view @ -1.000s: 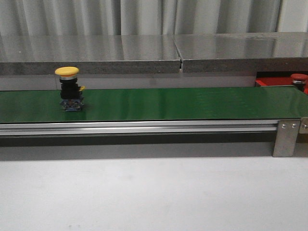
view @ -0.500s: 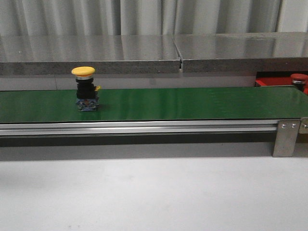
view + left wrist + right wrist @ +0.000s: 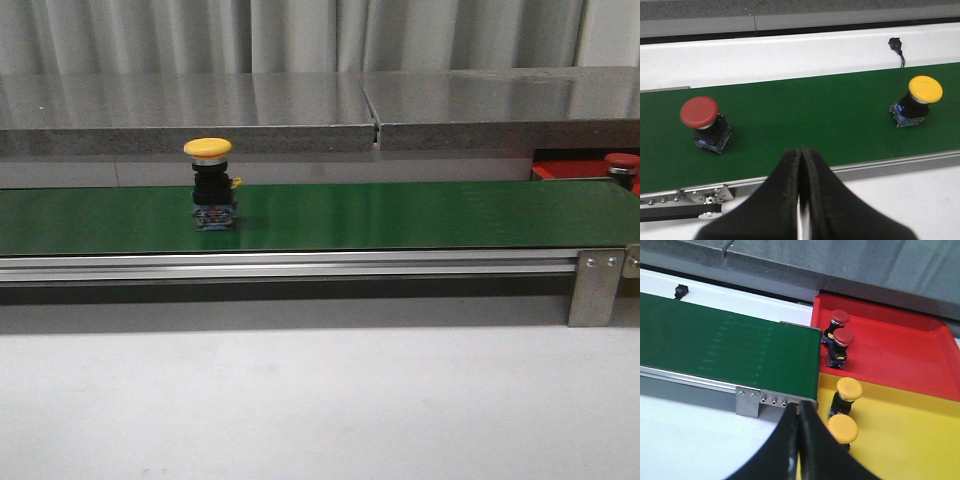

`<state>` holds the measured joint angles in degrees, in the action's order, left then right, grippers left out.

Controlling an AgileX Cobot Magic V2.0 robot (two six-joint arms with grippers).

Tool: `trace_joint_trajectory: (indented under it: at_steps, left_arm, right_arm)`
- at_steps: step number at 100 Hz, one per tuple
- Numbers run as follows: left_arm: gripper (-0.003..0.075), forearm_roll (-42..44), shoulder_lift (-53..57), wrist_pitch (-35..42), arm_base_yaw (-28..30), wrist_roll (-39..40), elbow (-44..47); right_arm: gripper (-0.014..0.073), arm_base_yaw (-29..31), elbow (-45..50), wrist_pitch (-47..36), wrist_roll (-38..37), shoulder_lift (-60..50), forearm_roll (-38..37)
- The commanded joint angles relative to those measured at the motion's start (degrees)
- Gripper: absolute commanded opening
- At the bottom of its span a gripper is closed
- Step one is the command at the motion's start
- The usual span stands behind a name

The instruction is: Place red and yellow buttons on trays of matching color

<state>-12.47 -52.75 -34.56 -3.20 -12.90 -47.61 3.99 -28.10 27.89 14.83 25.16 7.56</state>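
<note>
Your left gripper (image 3: pixel 801 165) and right gripper (image 3: pixel 799 427) are both keeping their jaws pressed together, holding nothing. A yellow button (image 3: pixel 213 186) and a red button (image 3: pixel 705 122) are standing upright on the green belt (image 3: pixel 400 215). Two red ones are sitting in the red tray (image 3: pixel 900 352), two yellow in the yellow tray (image 3: pixel 910 440).

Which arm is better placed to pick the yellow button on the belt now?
Probably left: its wrist view shows the yellow button on the green belt near the shut left gripper. The right gripper hangs by the trays.
</note>
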Motion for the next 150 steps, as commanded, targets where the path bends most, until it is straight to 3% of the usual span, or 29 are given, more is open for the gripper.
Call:
trace_joint_trajectory:
  at_steps: [1, 13, 40, 49, 59, 76, 83, 125, 150]
  left_arm:
    - [-0.0019, -1.13, 3.95, 4.53, -0.42, -0.11, 1.20]
    - [-0.0019, -1.13, 7.55, 5.52, -0.42, -0.11, 4.03]
    - [-0.0019, -1.03, 12.96, 9.80, -0.42, -0.11, 7.33]
    - [-0.0019, -0.63, 13.10, 9.80, -0.42, -0.11, 7.33]
    - [-0.0019, -0.54, 13.10, 9.70, -0.42, -0.11, 7.33]
    - [-0.0019, -0.54, 13.10, 9.70, -0.42, -0.11, 7.33]
    - [-0.0019, -0.54, 13.10, 9.70, -0.42, -0.11, 7.33]
    - [-0.0019, -0.54, 13.10, 9.70, -0.42, -0.11, 7.33]
    - [-0.0019, -0.54, 13.10, 9.70, -0.42, -0.11, 7.33]
  right_arm:
    - [-0.0068, 0.06, -3.65, -2.48, 0.65, 2.27, 1.00]
    - [-0.0066, -1.62, -7.87, -1.50, 0.65, 7.40, 1.46]
    - [-0.0066, -12.64, -22.25, 4.53, 0.65, 25.80, 1.41]
    - [-0.0029, -15.45, -27.12, 6.18, 0.65, 32.48, 1.46]
    - [0.0134, -18.53, -32.62, 7.90, 0.65, 39.21, 1.46]
    - [0.0576, -23.81, -41.17, 11.51, 0.65, 49.71, 1.46]
    - [0.0668, -25.72, -44.62, 12.96, 0.65, 53.67, 1.46]
    - [0.0644, -31.70, -66.30, 29.10, 0.65, 74.90, 1.61]
    - [0.0644, -31.88, -74.44, 29.52, 0.65, 83.49, 1.61]
